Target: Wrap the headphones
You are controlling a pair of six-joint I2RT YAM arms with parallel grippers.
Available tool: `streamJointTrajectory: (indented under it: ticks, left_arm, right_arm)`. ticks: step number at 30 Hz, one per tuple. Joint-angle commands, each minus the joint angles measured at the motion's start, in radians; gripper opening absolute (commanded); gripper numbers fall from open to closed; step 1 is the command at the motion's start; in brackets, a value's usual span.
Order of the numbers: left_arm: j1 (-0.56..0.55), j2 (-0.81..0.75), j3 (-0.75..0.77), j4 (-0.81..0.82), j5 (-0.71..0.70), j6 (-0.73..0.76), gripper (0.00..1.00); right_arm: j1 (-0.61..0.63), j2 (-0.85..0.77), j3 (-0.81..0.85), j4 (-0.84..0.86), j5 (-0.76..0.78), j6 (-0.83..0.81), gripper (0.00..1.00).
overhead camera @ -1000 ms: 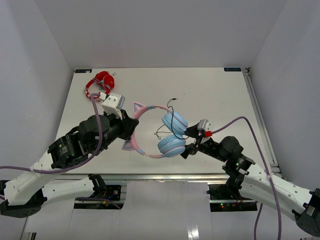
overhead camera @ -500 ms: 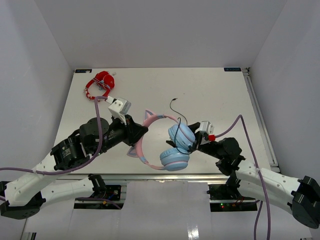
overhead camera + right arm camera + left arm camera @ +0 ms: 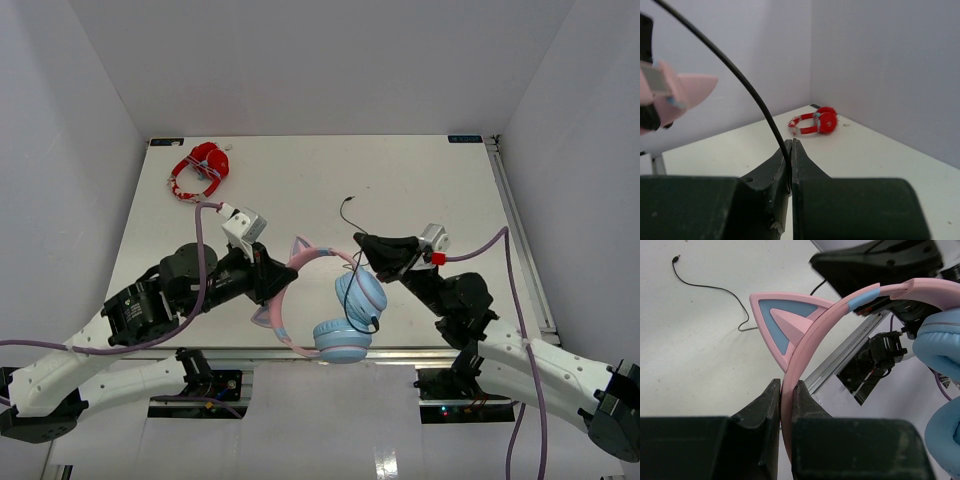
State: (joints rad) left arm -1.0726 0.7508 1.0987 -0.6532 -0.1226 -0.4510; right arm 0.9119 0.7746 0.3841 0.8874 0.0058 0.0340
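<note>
Pink headband (image 3: 815,335) pinched by left gripper (image 3: 786,390), left wrist | black cable (image 3: 740,77) pinched by right gripper (image 3: 791,150), right wrist | red headphones (image 3: 815,121) far-left tabletop (image 3: 400,180)

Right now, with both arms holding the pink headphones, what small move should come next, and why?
Probably the right gripper should carry the black cable around the ear cups to start a turn. It is shut on the cable, the left gripper is shut on the pink headband, and the plug end lies loose on the table.
</note>
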Motion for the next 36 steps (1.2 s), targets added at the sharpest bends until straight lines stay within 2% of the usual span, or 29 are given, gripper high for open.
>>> streamJointTrajectory:
  ticks: [1, 8, 12, 17, 21, 25, 32, 36]
  left_arm:
    - [-0.001, -0.019, 0.007, -0.033, -0.098, 0.006, 0.00]
    - [-0.001, 0.033, 0.037, -0.247, -0.484, -0.110, 0.00]
    - [-0.001, -0.003, 0.067, -0.267, -0.530, -0.149, 0.00]
    - [-0.001, -0.135, 0.072, -0.163, -0.494, -0.131, 0.00]
    - [-0.001, -0.208, 0.059, -0.066, -0.400, -0.111, 0.00]
    - [-0.001, -0.211, 0.057, -0.034, -0.322, -0.107, 0.00]
    - [-0.001, -0.205, 0.021, 0.068, -0.269, -0.094, 0.00]
    - [-0.001, -0.177, 0.028, 0.056, -0.302, -0.076, 0.00]
  right_arm:
    - [0.001, -0.081, 0.161, -0.192, 0.289, -0.119, 0.08]
    - [0.001, -0.174, 0.205, -0.361, 0.377, -0.154, 0.08]
    - [0.001, -0.230, 0.168, -0.427, 0.409, -0.125, 0.08]
    - [0.001, -0.311, 0.057, -0.427, 0.434, -0.056, 0.08]
    - [0.001, -0.335, -0.037, -0.406, 0.411, -0.002, 0.08]
    - [0.001, -0.286, -0.061, -0.363, 0.330, 0.021, 0.08]
    - [0.002, -0.168, -0.077, -0.286, 0.144, 0.033, 0.08]
    - [0.002, -0.144, -0.081, -0.261, 0.141, 0.034, 0.08]
